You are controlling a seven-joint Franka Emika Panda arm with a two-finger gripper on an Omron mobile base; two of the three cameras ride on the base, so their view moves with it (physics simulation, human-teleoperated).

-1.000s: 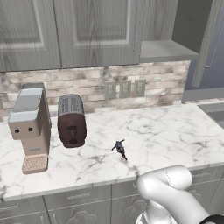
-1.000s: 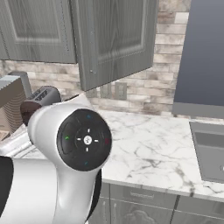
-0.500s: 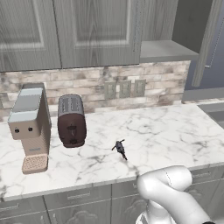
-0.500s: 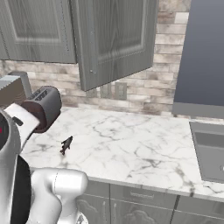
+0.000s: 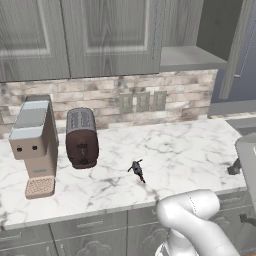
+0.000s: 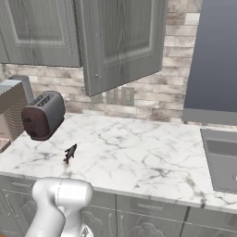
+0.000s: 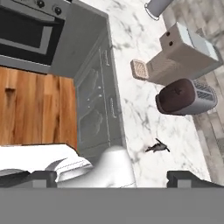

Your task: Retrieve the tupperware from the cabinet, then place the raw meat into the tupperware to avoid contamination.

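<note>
Hand view: jaws standing released, grasping nothing, looking down over worktop (image 7: 144, 118); right base view: cabinet (image 5: 112, 35) door hanging open at top centre.

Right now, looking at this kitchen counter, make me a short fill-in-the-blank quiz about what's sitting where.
1. The dark toaster stands right beside the beige ____ machine.
2. One door of the wall cabinet hangs ____.
3. The small dark thing lies on the ____ counter.
4. The claw's jaws stand ____.

Missing words: coffee; open; marble; open
</note>
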